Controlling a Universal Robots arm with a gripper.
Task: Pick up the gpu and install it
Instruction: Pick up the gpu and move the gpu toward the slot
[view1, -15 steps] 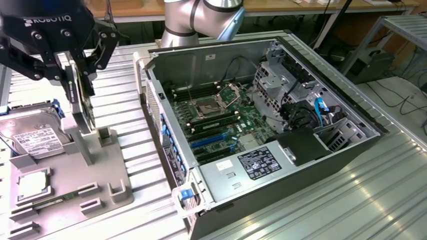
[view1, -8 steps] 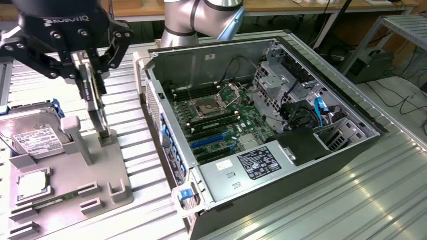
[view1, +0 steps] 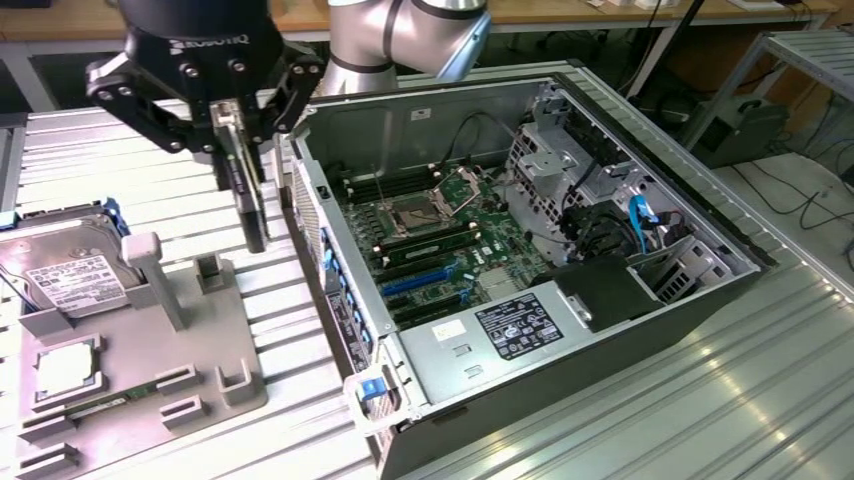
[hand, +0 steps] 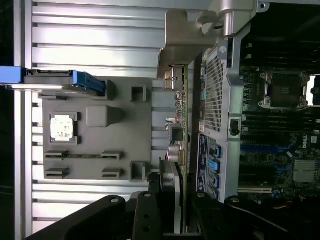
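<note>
Just outside open black metal PC case (view1: 534, 425), btwn its wall & grey plastic parts tray (view1: 140, 345), black gripper (view1: 235, 135) clamps thin black silver-bracketed gpu card (view1: 250, 205) in its fingers, long axis vert., hanging below them.

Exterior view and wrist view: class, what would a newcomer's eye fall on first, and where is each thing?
First comes the gripper, its fingers shut on the gpu, which hangs edge-on in the air between the grey tray and the computer case. Next is the case itself, open in the middle of the exterior view with its motherboard bare. At the exterior view's left, a hard drive rests on the tray.
</note>
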